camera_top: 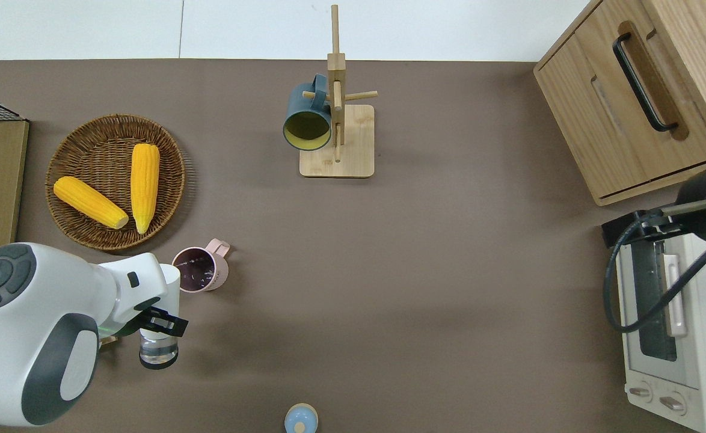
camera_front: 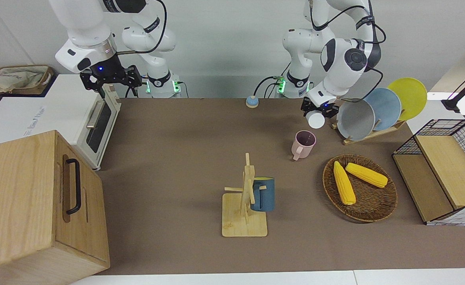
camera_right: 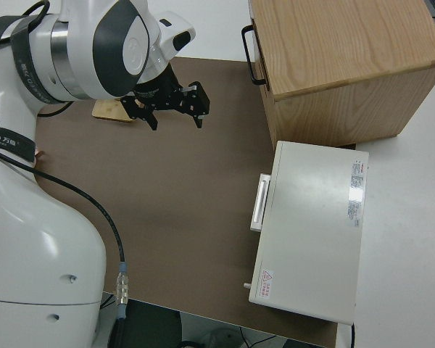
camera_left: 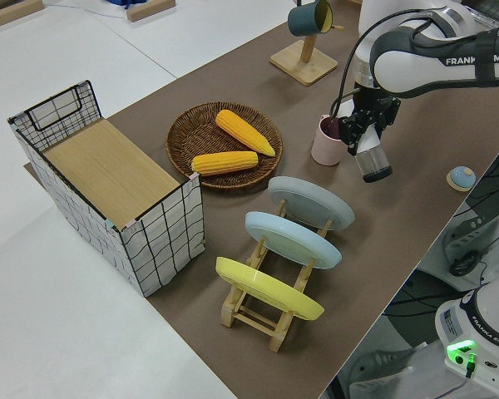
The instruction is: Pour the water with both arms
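The large oak-veneer cabinet with a black handle point(camera_front: 38, 202) fills the table corner farthest from the robots at the right arm's end, with the white toaster oven point(camera_front: 94, 122) just beside it, nearer the robots. The bamboo mug tree point(camera_front: 245, 198) carrying a dark blue mug point(camera_front: 265, 194) stands close to the table edge farthest from the robots, with bare brown tabletop point(camera_front: 185, 138) between it and the robots.

The left gripper point(camera_top: 159, 322) is up in the air, its fingers closed around a white-and-clear container tipped toward the pink handled mug point(camera_top: 199, 269), which stands on the table just beside the round wicker tray point(camera_top: 166, 186) holding two yellow corn cobs point(camera_top: 121, 192). The right gripper point(camera_right: 175, 105) is parked, jaws spread apart and holding nothing.
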Controlling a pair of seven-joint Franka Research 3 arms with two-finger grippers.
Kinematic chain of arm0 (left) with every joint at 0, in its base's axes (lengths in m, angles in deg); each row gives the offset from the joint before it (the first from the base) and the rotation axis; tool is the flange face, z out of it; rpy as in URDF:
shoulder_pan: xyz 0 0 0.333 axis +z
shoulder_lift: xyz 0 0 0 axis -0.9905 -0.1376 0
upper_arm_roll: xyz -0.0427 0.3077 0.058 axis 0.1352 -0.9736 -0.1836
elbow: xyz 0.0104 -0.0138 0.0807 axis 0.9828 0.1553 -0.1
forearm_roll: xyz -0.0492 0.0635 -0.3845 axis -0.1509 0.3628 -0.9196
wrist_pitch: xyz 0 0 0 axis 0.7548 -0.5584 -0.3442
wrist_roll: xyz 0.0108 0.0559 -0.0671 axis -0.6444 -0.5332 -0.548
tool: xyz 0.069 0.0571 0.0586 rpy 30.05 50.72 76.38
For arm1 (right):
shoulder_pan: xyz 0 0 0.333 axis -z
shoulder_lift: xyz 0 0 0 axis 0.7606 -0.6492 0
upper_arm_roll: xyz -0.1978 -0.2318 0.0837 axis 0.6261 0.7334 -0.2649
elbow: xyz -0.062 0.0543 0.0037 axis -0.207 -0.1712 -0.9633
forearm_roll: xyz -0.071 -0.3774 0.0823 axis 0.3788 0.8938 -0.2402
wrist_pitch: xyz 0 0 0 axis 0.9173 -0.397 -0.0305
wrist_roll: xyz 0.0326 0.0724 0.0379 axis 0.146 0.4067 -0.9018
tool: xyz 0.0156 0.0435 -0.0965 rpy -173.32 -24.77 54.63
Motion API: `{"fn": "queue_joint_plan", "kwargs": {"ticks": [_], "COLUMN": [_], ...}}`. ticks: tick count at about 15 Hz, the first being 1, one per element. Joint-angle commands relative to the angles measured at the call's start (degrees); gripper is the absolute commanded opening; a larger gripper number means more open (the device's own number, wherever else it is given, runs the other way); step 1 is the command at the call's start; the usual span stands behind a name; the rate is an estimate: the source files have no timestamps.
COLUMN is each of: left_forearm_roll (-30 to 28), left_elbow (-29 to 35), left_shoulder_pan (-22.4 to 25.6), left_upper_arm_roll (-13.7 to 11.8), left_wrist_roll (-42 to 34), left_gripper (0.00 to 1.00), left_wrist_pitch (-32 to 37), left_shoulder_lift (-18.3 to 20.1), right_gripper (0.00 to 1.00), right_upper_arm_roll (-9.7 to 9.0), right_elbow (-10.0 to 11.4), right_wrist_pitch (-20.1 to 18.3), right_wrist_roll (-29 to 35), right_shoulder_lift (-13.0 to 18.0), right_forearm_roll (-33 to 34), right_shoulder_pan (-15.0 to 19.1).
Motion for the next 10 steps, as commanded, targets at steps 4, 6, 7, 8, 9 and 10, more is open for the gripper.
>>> {"fn": "queue_joint_plan", "kwargs": {"ticks": [4,6,7,8,9,10], "left_forearm_roll": [-0.8,-2.3,-3.0,-3.2,-3.2,-3.3], "left_elbow": [-0.2,1.7,3.1,4.4,5.6,6.5], "left_shoulder_pan": [0.4,0.4,0.5,0.5,0.5,0.5], "left_upper_arm_roll": [-0.8,-1.0,-1.0,-1.0,-1.0,-1.0], "left_wrist_roll": [1.2,1.2,1.2,1.2,1.2,1.2], "left_gripper": [0.0,0.0,0.0,0.0,0.0,0.0], "left_wrist_pitch": [0.5,-2.4,-4.0,-5.5,-6.9,-8.0], "left_shoulder_lift": [3.5,5.0,6.1,7.0,7.8,8.5], "right_gripper": [0.987,0.985,0.987,0.985,0.987,0.987], "right_upper_arm_roll": [-0.04,-0.04,-0.04,-0.04,-0.04,-0.04], "right_elbow": [0.3,0.3,0.3,0.3,0.3,0.3], "right_wrist_pitch": [0.0,0.1,0.1,0.0,0.0,0.0], "right_wrist_roll": [-0.7,-0.7,-0.7,-0.7,-0.7,-0.7], "right_shoulder_lift": [0.6,0.6,0.6,0.6,0.6,0.6], "right_forearm_roll": [-1.0,-1.0,-1.0,-1.0,-1.0,-1.0], "right_shoulder_pan": [0.3,0.4,0.4,0.4,0.3,0.4]}}
